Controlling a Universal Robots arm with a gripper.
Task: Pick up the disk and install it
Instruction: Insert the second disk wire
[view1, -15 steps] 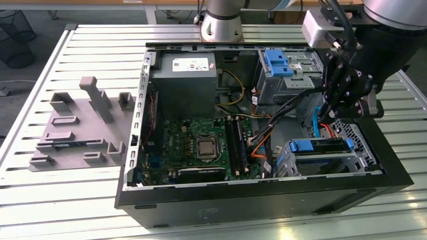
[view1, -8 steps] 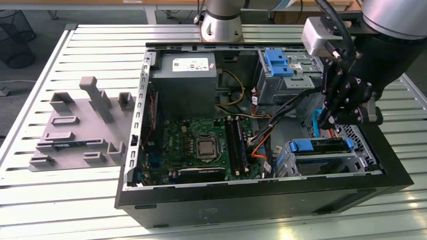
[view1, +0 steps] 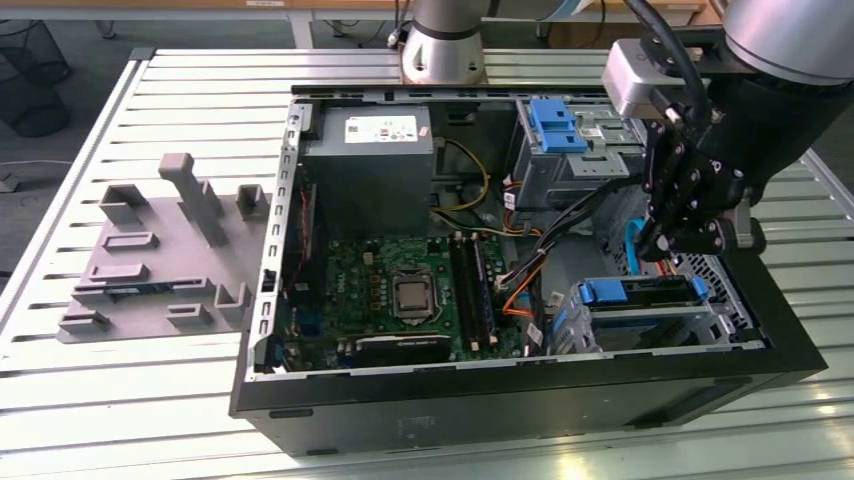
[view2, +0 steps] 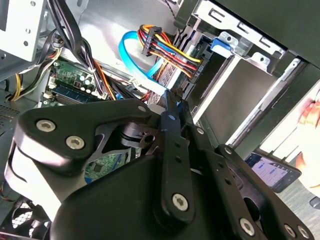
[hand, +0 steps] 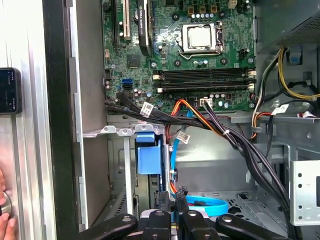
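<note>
Your end effector (view1: 663, 247) hung closed on the blue cable inside the computer case (view1: 534, 395), at twelve o'clock from the disk (view1: 641, 297); no label print was readable.

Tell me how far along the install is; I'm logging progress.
Done, it seems: the disk sits in its bay in the case. In hand: the blue cable; the gripper hangs just above the disk. Left: I cannot tell whether it is fully seated.
</note>
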